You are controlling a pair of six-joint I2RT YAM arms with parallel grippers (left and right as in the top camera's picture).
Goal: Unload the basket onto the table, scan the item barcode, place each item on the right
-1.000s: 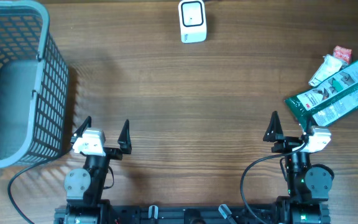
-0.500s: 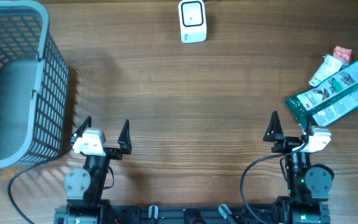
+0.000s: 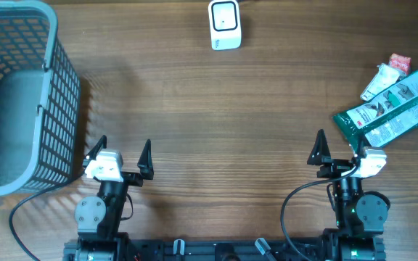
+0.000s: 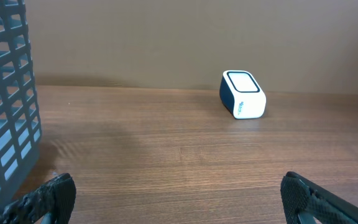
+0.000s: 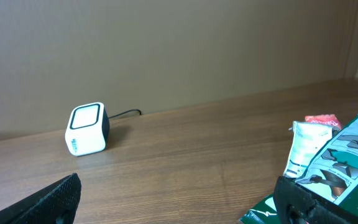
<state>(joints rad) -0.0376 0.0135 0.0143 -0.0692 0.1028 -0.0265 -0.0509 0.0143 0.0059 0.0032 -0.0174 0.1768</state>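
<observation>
The counter [image 3: 231, 109] carries a grey basket [image 3: 64, 80] far to the left of the scanner [image 3: 224, 24]. Well to the scanner's right and nearer the robot lies the green pack [image 3: 394, 112]. It lies flat, with a white sachet [image 3: 383, 80] and a small red packet [image 3: 400, 63] beside it. The pack looks like a light, limp, glossy film pouch, probably slippery. It is best pinched across its narrow width near one end, leaving any barcode uncovered. The left fingers [image 3: 146, 154] and right fingers [image 3: 318, 151] are spread wide and hold nothing.
</observation>
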